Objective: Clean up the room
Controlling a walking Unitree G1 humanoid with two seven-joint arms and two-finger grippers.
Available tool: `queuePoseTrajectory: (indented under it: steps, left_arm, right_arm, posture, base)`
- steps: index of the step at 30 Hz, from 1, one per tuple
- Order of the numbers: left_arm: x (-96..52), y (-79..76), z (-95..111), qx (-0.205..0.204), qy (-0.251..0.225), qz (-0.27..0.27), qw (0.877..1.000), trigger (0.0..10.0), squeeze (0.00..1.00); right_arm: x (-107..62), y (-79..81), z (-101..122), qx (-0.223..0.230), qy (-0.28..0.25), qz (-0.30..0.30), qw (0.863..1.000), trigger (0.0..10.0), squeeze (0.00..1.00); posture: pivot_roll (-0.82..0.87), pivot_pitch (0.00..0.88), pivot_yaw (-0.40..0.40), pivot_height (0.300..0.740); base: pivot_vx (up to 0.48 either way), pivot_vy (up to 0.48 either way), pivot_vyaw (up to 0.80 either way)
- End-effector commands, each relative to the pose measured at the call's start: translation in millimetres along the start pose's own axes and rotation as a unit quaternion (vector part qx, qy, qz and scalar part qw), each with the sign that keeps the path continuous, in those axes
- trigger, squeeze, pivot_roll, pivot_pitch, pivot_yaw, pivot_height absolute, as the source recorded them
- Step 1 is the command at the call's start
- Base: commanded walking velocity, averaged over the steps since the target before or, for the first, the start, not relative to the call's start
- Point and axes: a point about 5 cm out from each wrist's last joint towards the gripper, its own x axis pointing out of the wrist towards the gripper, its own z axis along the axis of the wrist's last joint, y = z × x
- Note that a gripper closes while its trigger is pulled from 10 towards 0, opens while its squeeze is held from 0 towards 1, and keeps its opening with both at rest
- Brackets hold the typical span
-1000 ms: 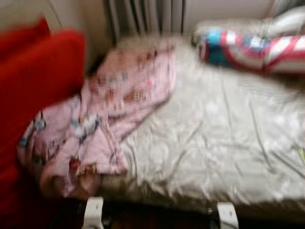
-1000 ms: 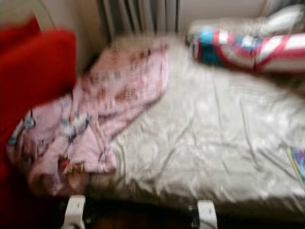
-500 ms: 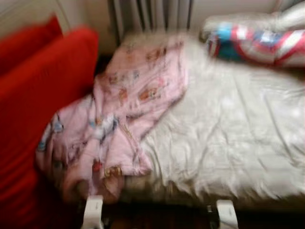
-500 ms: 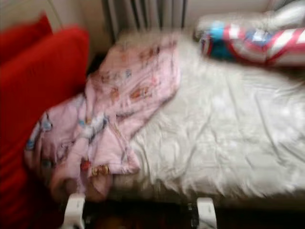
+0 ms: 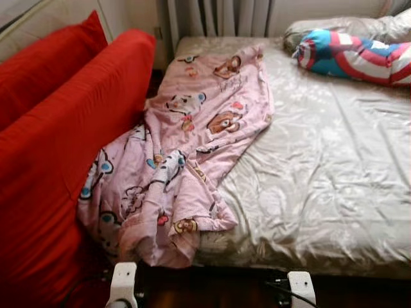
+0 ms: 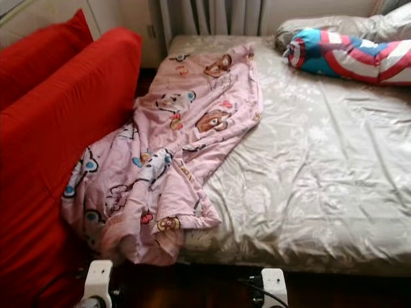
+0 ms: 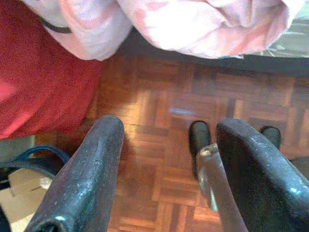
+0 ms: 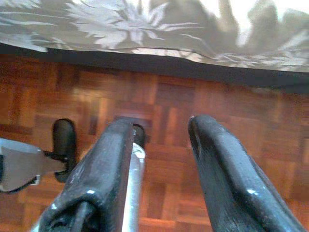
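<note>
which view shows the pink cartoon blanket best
The left eye view: the whole pink blanket shows, draped from the bed down beside the red cushion. The right eye view shows nearly the same. The left wrist view catches its hanging end above the floor.

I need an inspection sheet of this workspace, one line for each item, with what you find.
Surface: bed with a creased beige floral sheet; parquet floor below its edge.
Job's things: pink cartoon blanket, crumpled, lying along the bed's left side and hanging over the near corner.
Clutter: red, white and blue pillow at the far right of the bed.
Hands: left hand open, low over the floor near the blanket's hanging end; right hand open, low over the floor by the bed edge.
Cables: a dark cable near the bed's foot.
Surroundings: red sofa against the bed's left side; grey curtain behind the bed.
</note>
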Motion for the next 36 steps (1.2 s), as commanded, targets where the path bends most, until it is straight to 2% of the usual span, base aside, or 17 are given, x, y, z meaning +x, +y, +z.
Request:
queuePoseTrajectory:
  steps: [1, 17, 21, 31, 36]
  left_arm:
    - [-2.7, 2.2, -12.1, 0.005, 0.023, 0.003, 1.000, 10.0, 0.00]
    - [-2.7, 2.5, -11.7, 0.005, 0.021, 0.002, 1.000, 10.0, 0.00]
    - [-2.6, 2.9, -11.6, 0.006, 0.022, 0.002, 1.000, 10.0, 0.00]
    - [-2.7, 3.7, -11.7, 0.008, 0.023, 0.003, 1.000, 10.0, 0.00]
    - [-2.7, 3.7, -11.9, 0.010, 0.024, 0.002, 1.000, 10.0, 0.00]
  right_arm:
    - [-1.7, 0.6, -8.7, 0.005, 0.013, 0.000, 1.000, 10.0, 0.00]
    - [-1.5, 1.1, -8.5, -0.006, 0.016, 0.003, 1.000, 10.0, 0.00]
    - [-1.3, 1.4, -8.1, -0.023, 0.018, 0.007, 1.000, 10.0, 0.00]
    - [-1.4, 2.0, -9.0, -0.018, 0.021, 0.006, 1.000, 10.0, 0.00]
    - [-1.5, 2.3, -9.8, -0.010, 0.023, 0.007, 1.000, 10.0, 0.00]
  posture:
    - [0.01, 0.176, 0.011, 0.740]
    - [0.01, 0.180, 0.013, 0.740]
    - [0.01, 0.181, 0.013, 0.740]
    - [0.01, 0.181, 0.015, 0.740]
    - [0.01, 0.182, 0.016, 0.740]
  base:
    - [0.000, 0.000, 0.00]
    - [0.000, 0.000, 0.00]
    - [0.000, 0.000, 0.74]
    - [0.000, 0.000, 0.71]
    - [0.000, 0.000, 0.00]
